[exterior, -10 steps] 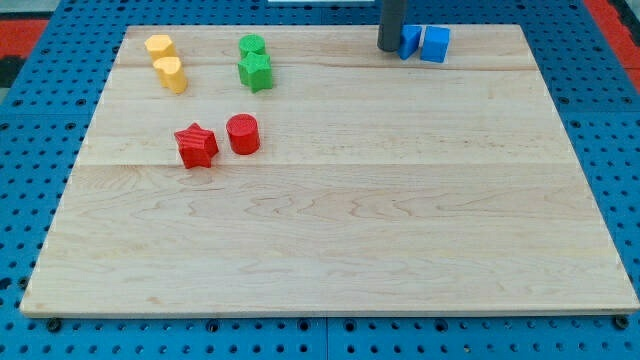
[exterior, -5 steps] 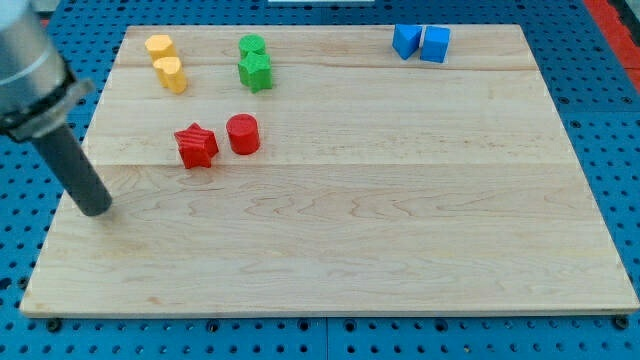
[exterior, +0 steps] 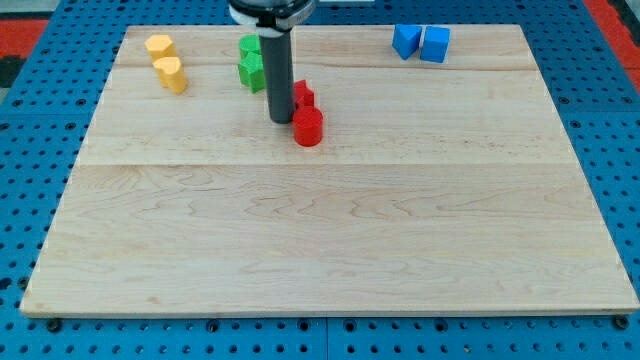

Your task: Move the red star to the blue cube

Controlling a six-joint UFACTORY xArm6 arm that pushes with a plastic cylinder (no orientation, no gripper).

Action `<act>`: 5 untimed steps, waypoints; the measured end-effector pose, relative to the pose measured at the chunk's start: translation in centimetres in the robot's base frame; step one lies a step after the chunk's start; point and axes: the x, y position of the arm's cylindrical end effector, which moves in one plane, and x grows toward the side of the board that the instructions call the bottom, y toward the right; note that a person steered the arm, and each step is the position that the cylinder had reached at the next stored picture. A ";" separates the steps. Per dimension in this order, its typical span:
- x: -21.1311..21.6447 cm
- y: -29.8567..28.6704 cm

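Observation:
The red star (exterior: pixel 302 95) lies in the upper middle of the board, partly hidden behind my rod. My tip (exterior: pixel 280 120) rests against the star's left side. A red cylinder (exterior: pixel 308 128) stands just below and right of the star, touching it. The blue cube (exterior: pixel 436 44) sits near the board's top edge at the right, with a second blue block (exterior: pixel 405 40) touching its left side. The star is well left of and below the blue cube.
Two green blocks (exterior: pixel 250 62) stand stacked top to bottom just left of my rod near the top edge. Two yellow blocks (exterior: pixel 166 60) sit at the top left. The wooden board (exterior: pixel 330 250) lies on a blue pegboard.
My tip swept from the board's left edge to the right and pushed the red star and red cylinder up and right, past the green blocks. The blue blocks have not moved.

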 end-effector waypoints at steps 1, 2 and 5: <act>-1.6 -2.5; -3.4 1.1; 1.4 9.2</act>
